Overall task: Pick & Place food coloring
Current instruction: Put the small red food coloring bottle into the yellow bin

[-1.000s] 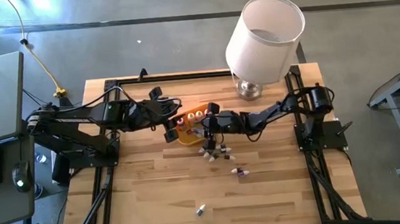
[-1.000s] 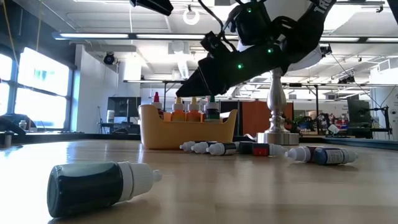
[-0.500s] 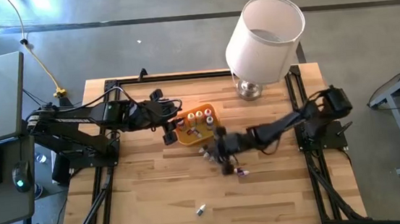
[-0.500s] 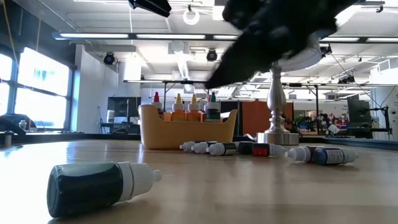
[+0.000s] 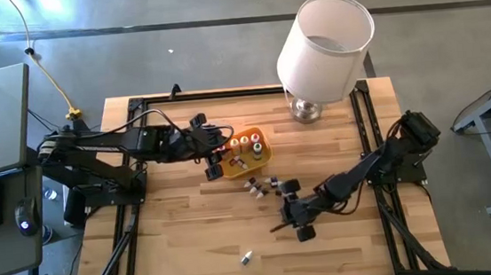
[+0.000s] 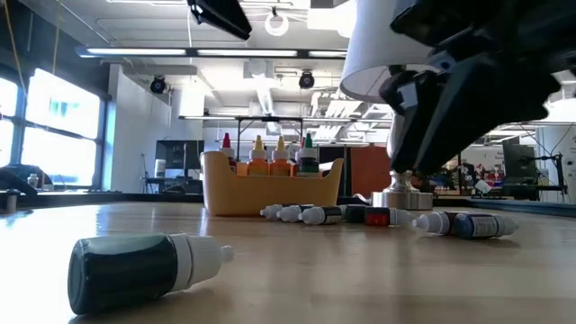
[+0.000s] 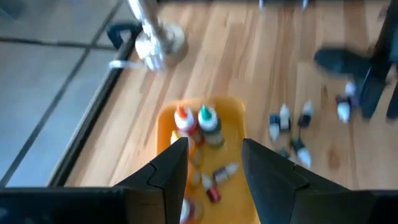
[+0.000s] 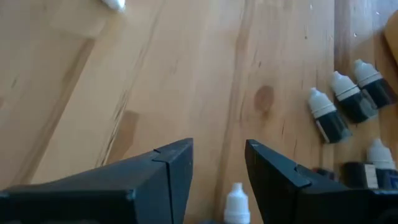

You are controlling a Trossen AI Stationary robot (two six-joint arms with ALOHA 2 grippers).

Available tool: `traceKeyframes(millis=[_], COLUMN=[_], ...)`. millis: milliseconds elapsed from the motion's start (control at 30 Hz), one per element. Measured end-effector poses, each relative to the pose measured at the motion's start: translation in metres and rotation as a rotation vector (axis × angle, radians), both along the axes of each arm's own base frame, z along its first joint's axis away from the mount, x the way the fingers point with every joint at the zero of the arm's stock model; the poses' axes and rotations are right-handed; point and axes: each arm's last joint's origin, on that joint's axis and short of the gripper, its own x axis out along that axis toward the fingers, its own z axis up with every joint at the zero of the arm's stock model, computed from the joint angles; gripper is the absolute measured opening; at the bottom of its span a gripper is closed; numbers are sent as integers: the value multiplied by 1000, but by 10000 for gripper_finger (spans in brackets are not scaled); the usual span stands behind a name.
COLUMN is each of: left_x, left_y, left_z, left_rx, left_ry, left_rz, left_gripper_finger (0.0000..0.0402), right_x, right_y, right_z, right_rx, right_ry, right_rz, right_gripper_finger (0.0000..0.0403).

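The orange tray (image 5: 249, 158) stands at mid-table with several food coloring bottles (image 7: 200, 121) upright in it. More bottles (image 5: 262, 186) lie loose on the wood just in front of it, and one (image 5: 247, 258) lies near the front edge. My left gripper (image 5: 214, 165) hovers open at the tray's left end, above it (image 7: 214, 149). My right gripper (image 5: 290, 221) is open, low over the table, in front of the loose bottles. One bottle's white cap (image 8: 236, 202) shows between its fingers (image 8: 217, 149), untouched.
A lamp with a white shade (image 5: 324, 34) and a metal base (image 6: 400, 199) stands at the far right. In the low view, a dark bottle (image 6: 144, 270) lies on its side close to the camera, and a row of loose bottles (image 6: 378, 216) lies right of the tray.
My right gripper has swung away from the tray toward the table's near edge and somewhat right, past the loose bottles, coming down low over the wood and turning as it went. The tray and the bottles have kept their places.
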Motion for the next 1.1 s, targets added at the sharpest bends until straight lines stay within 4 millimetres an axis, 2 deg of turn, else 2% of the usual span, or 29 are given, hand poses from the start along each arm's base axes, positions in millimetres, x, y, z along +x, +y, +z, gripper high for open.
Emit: traceKeyframes(millis=[233,600,1100], left_x=[8,8,9], left_y=[-1,-1,-1], left_z=[-9,-11,-11], left_rx=[3,7,4], left_ry=[35,57,46], left_rz=[1,3,5], left_gripper_finger=[147,147,147], right_x=[-3,-1,4], right_y=[2,1,5], right_z=[-1,-2,-24], right_rx=[-57,10,35], right_ry=[-2,2,67], right_rz=[-18,-62,-23], right_gripper_finger=[140,140,140])
